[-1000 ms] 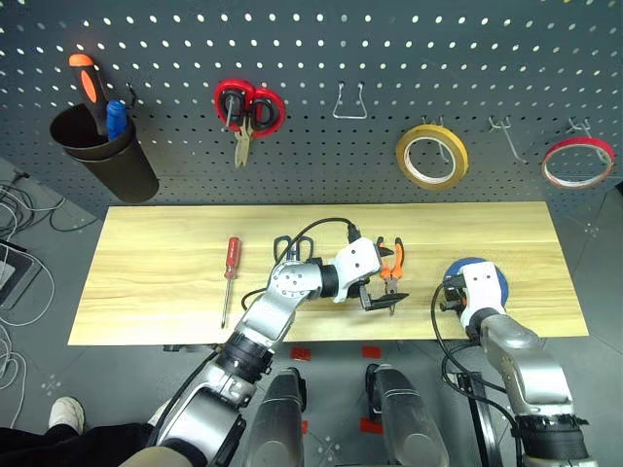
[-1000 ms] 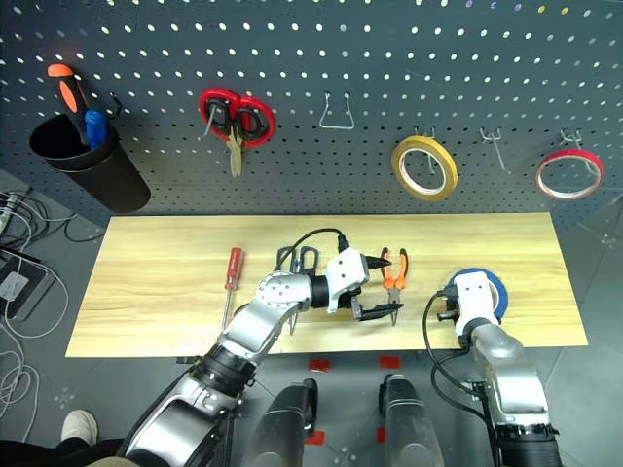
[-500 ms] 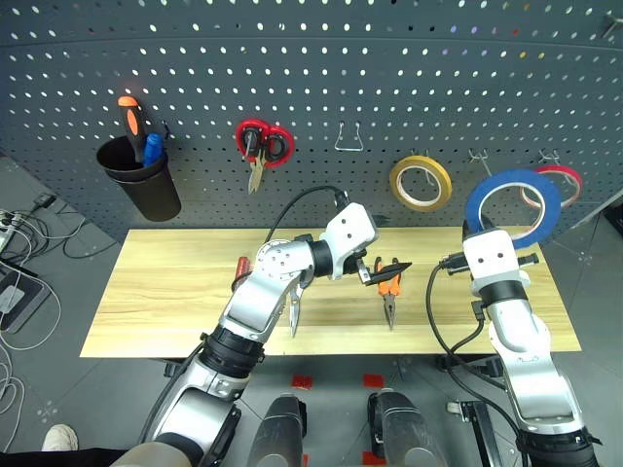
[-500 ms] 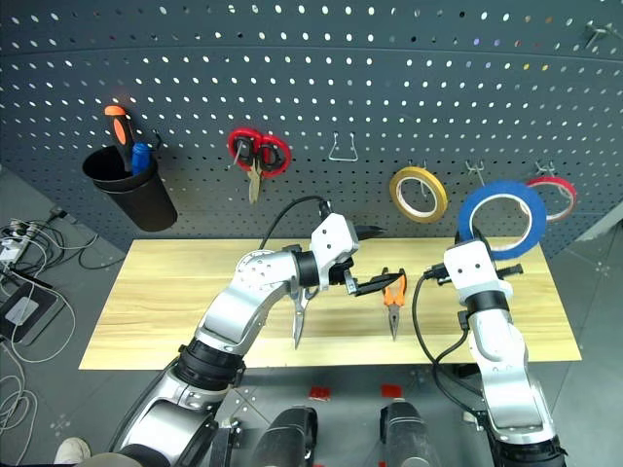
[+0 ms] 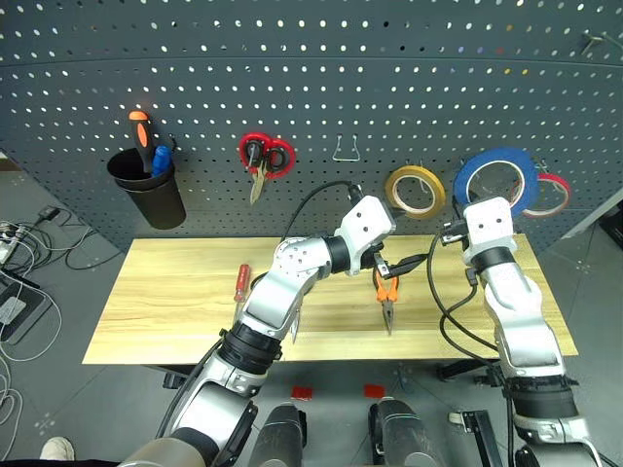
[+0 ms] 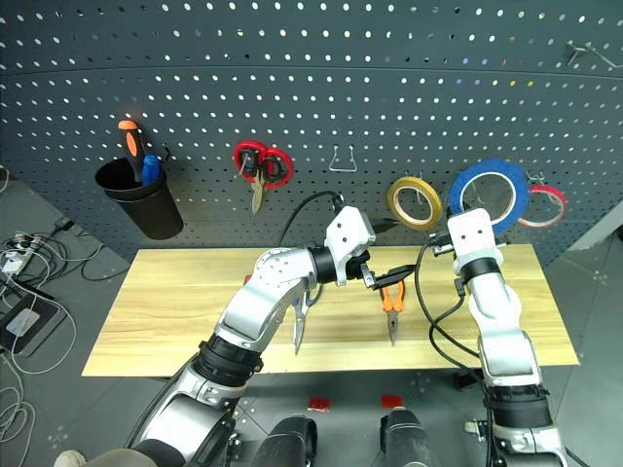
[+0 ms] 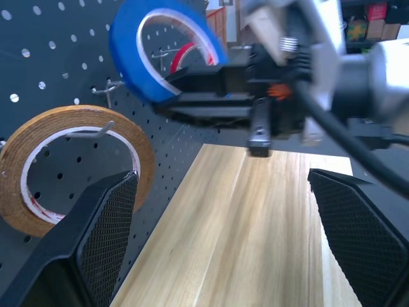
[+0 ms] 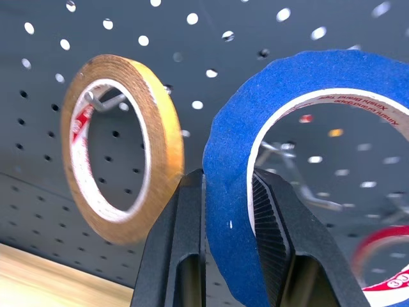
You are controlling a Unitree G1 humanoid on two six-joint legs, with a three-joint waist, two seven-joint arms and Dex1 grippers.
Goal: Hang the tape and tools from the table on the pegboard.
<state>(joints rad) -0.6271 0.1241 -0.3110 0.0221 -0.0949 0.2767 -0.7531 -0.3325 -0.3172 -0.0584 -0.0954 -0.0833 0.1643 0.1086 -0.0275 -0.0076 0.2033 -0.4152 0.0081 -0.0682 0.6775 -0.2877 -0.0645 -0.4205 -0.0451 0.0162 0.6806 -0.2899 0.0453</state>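
Note:
My right gripper [image 5: 485,202] is shut on the lower rim of the blue tape [image 5: 496,178], which it holds upright in front of the pegboard [image 5: 292,88], between a yellow roll and a red roll. In the right wrist view both fingers clamp the tape [image 8: 300,70], and a metal hook [image 8: 287,153] shows through its hole. My left gripper [image 5: 404,265] hangs open just above the orange-handled pliers [image 5: 386,292] on the table [image 5: 165,311]. The steel scissors [image 5: 294,326] lie partly hidden under my left arm. The red-handled screwdriver [image 5: 241,282] lies further left.
On the pegboard hang a yellow roll [image 5: 416,191], a red roll [image 5: 552,195], red-handled scissors [image 5: 265,158] and an empty wire hook [image 5: 348,148]. A black cup [image 5: 151,195] with an orange-handled screwdriver hangs at the left. Cables lie on the floor at the left.
My right gripper has lifted the blue tape from the table up to the pegboard. My left gripper has risen a little above the pliers. The camera has tilted upward.

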